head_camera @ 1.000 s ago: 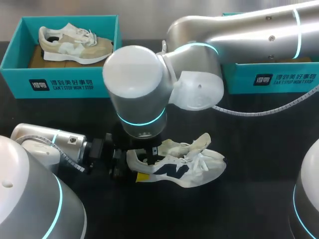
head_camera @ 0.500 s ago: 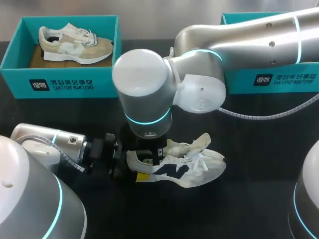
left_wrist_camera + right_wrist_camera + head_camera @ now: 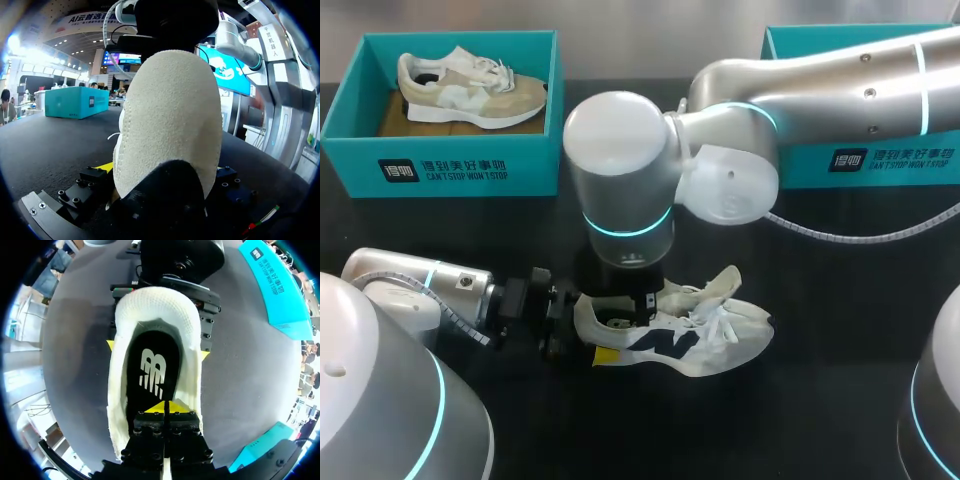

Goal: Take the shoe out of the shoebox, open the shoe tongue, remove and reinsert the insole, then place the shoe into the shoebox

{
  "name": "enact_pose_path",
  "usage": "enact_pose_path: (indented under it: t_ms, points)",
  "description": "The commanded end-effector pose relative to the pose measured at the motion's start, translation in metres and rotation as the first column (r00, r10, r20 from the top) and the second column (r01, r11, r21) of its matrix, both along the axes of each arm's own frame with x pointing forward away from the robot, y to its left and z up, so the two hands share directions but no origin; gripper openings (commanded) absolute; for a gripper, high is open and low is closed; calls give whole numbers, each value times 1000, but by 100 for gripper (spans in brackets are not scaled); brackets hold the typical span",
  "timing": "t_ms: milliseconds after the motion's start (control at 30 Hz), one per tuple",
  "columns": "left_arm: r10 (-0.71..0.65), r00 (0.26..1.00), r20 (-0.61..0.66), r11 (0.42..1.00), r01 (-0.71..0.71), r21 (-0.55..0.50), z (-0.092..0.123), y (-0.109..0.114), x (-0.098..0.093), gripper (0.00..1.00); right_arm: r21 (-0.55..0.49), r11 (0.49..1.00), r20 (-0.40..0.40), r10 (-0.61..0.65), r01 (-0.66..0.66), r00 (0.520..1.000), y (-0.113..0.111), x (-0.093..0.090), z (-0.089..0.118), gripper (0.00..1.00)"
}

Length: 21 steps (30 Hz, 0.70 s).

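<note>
My left gripper (image 3: 578, 330) clamps the shoe's (image 3: 705, 335) heel; I'd hold it steady. My right gripper (image 3: 165, 407), tips together, should pinch the insole (image 3: 152, 370) edge gently.

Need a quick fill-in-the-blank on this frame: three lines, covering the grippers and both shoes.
1. The left gripper clamps the white shoe by its ____.
2. The right gripper has its tips over the black ____ inside that shoe.
3. The tan shoe lies inside a teal ____.
Missing words: heel; insole; shoebox.
</note>
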<state>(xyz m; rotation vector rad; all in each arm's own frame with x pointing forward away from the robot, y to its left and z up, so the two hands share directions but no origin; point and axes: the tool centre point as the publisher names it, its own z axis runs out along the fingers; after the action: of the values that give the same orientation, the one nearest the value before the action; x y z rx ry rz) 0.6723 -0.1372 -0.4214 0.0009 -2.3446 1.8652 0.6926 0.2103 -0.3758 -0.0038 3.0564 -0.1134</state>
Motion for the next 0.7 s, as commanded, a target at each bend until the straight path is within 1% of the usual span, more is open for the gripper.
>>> enact_pose_path:
  t_ms: [33, 200, 367, 533, 700]
  points:
    - [-4, 1000, -1, 1000, 4, 2, -2, -2, 1, 0, -1, 1000, -12, -1, 1, 1000, -3, 2, -4, 0]
    - [-4, 1000, -1, 1000, 4, 2, -2, -2, 1, 0, 3, 1000, -33, -22, 23, 999, -9, 1, -6, 0]
    - [-4, 1000, -1, 1000, 4, 2, -2, -2, 1, 0, -14, 999, -78, -53, 52, 996, -17, -2, -10, 0]
    - [-4, 1000, -1, 1000, 4, 2, -2, -2, 1, 0, -19, 996, -107, -83, 82, 991, -26, -5, -10, 0]
    - [-4, 1000, -1, 1000, 4, 2, -2, -2, 1, 0, -11, 994, -123, -108, 108, 986, -29, -4, -9, 0]
